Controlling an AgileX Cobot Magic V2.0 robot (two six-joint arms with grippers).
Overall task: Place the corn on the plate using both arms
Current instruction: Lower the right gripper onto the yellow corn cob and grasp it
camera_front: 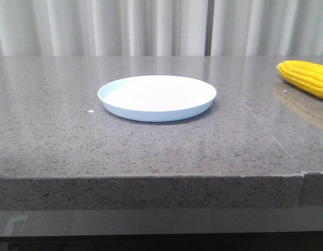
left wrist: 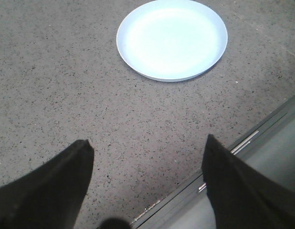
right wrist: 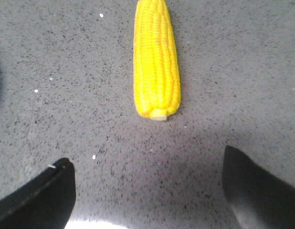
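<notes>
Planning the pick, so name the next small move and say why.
Probably ease the right gripper forward and down over the corn. Its fingers are wide open and empty, the cob lies on the table ahead between them, and the plate holds nothing.

speckled grey stone table (camera_front: 57,141), pale curtains (camera_front: 99,26)

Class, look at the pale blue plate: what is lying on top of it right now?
Nothing shows on the plate; its whole inner surface is bare. The corn lies on the table, apart from it. What is beneath the plate is hidden.
</notes>
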